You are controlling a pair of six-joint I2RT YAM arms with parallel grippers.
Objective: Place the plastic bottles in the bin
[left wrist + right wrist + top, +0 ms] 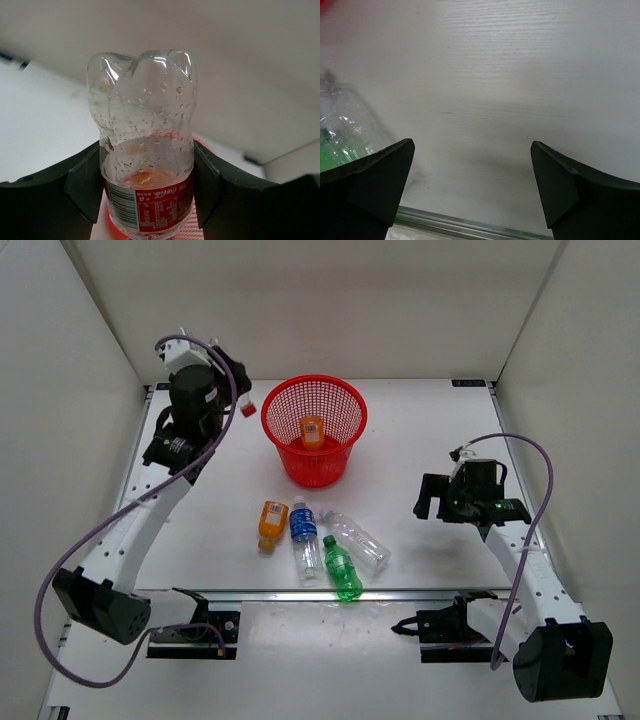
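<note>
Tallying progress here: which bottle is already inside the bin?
The orange bottle in the red bin. The other orange bottle lies on the table with three more; the left jaws hold the red-capped bottle.

A white table (420,420) fills the enclosure. Under the right gripper (472,185) its top shows a faint wood-like grain. Plain white walls close it in on three sides. The back wall (320,300) stands beyond the left gripper (238,390), the left side wall (60,390) is on that gripper's outer side, and the right side wall (585,370) is outward of the right gripper. A metal rail (250,592) crosses the table nearer than both grippers. A small dark fitting (468,383), perhaps a bracket, sits at the table's far edge beyond the right gripper. The light is even and soft, with only faint shadows on the tabletop.
</note>
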